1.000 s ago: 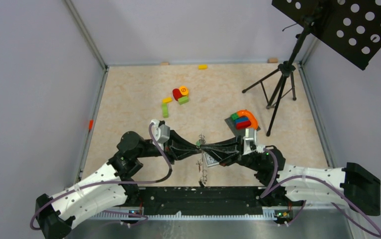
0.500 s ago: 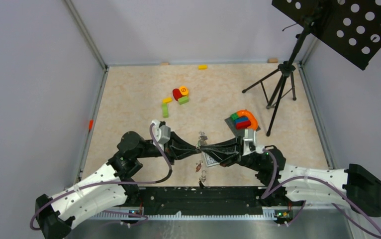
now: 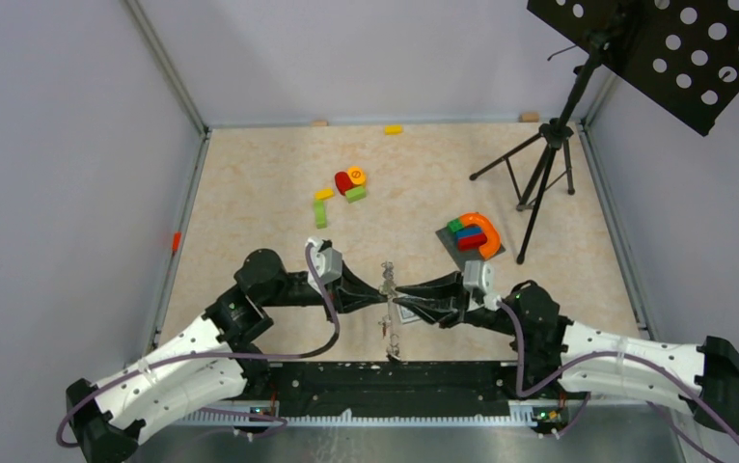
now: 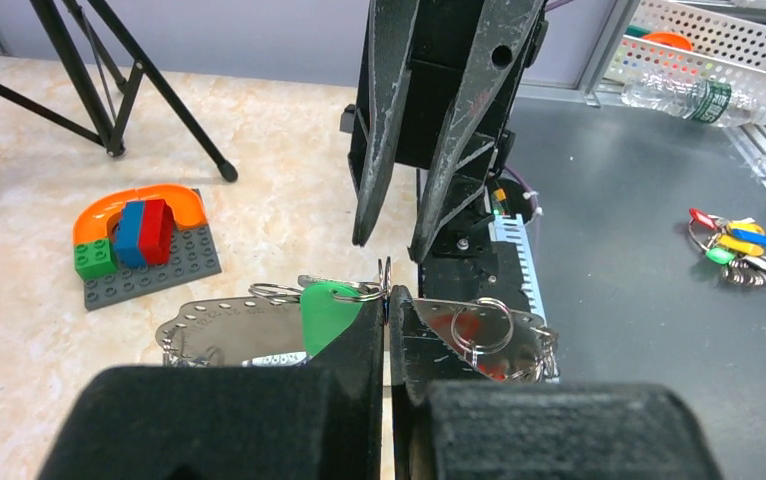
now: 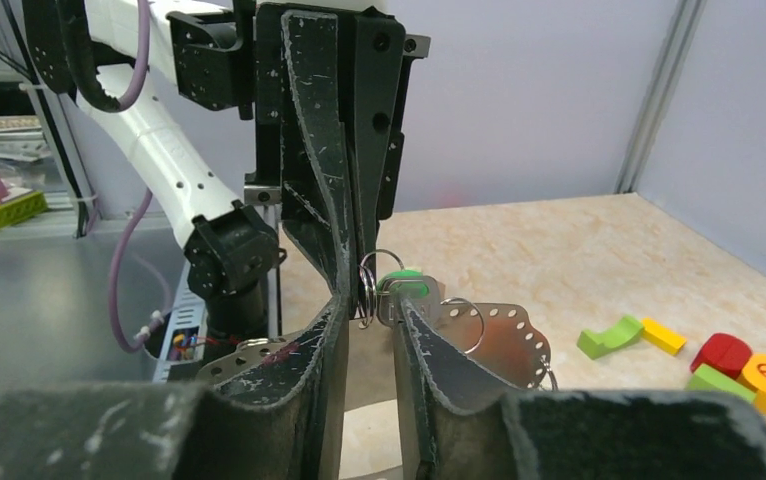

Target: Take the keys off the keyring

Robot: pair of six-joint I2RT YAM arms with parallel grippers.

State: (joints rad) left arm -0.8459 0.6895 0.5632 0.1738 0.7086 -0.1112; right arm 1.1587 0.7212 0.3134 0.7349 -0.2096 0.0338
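Note:
The keyring (image 4: 219,325) is a wide flat grey metal piece with a row of holes along its edge, held above the table between the two arms. A key with a green tag (image 4: 327,315) and small rings with more keys (image 3: 386,333) hang from it. My left gripper (image 4: 389,300) is shut on a thin metal ring (image 4: 386,272) that carries the green-tagged key. My right gripper (image 5: 371,305) faces it tip to tip. Its jaws stand a little apart, with the ring (image 5: 367,285) and the green tag (image 5: 404,290) at their tips.
A grey plate with an orange arch and coloured blocks (image 3: 472,234) lies right of centre, and loose blocks (image 3: 346,183) lie farther back. A black tripod (image 3: 539,183) stands at the right. A card box (image 3: 409,311) lies under the right gripper. Another key bunch (image 4: 734,245) lies off the table.
The right gripper's jaws have parted a little. The left gripper's jaws have closed. Both wrists have shifted slightly toward the near edge, and the hanging keys now dangle straighter.

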